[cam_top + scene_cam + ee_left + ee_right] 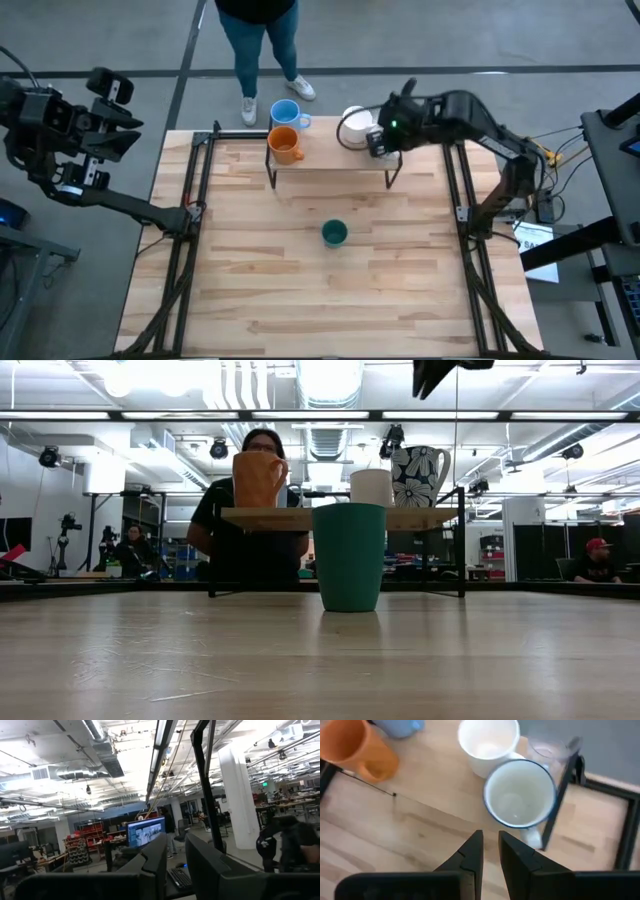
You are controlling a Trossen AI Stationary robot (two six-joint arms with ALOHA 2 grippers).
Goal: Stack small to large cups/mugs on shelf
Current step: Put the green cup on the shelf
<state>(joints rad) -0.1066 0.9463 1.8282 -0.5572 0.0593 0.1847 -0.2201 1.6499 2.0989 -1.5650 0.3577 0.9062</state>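
The shelf (330,158) stands at the table's far edge. On it are an orange mug (285,146), a light blue mug (285,113), a white mug (487,745), a grey-white mug with a flower pattern (520,792) and a clear glass (547,750). The orange mug (258,480), the white mug (372,488) and the flowered mug (420,475) also show in the low view. A dark green cup (334,234) stands upright on the table's middle. My right gripper (490,852) is slightly open and empty above the shelf's right end (385,138). My left gripper (122,122) is slightly open, raised off the table's left side.
A person (262,40) stands just beyond the table's far edge, behind the shelf. Black frame rails run along the table's left (185,235) and right (465,235) sides. Bare tabletop (330,300) lies around and in front of the green cup.
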